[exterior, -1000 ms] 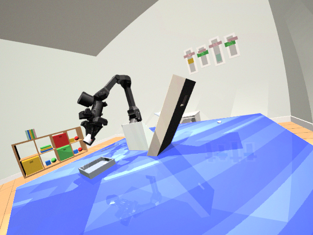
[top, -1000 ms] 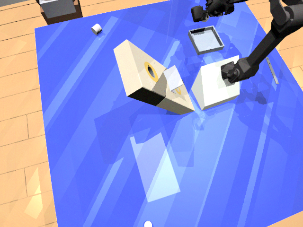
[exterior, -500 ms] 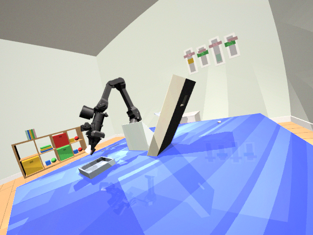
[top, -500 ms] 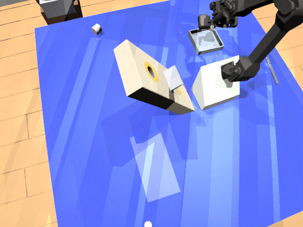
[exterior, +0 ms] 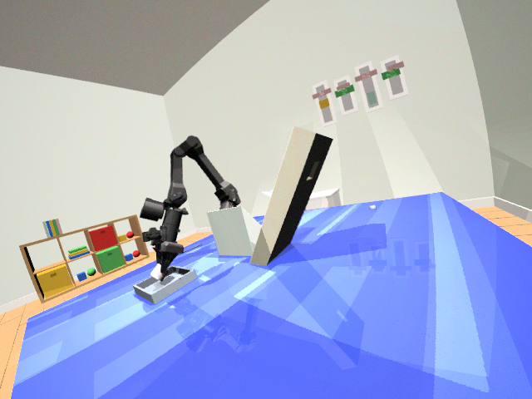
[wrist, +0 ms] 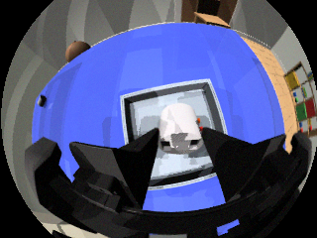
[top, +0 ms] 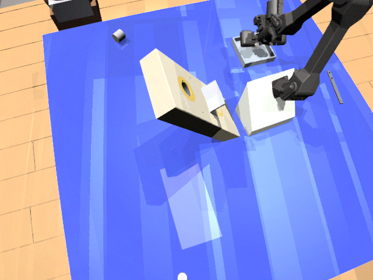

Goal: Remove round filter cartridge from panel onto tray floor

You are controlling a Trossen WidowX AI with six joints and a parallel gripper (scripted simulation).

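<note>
The white round filter cartridge is held at its slotted end between the fingertips of my gripper. The fingers stand on either side of it. The cartridge is over the grey tray, inside its outline in the wrist view. Whether its far end touches the tray floor cannot be told. The tilted beige service panel stands away from the gripper. Its yellow-ringed round hole is empty in the top view.
A white wedge-shaped block stands between panel and arm, with part of the arm above it. A white flap juts from the panel. A small grey-white cylinder lies far off. A dark flat bar lies beyond the block.
</note>
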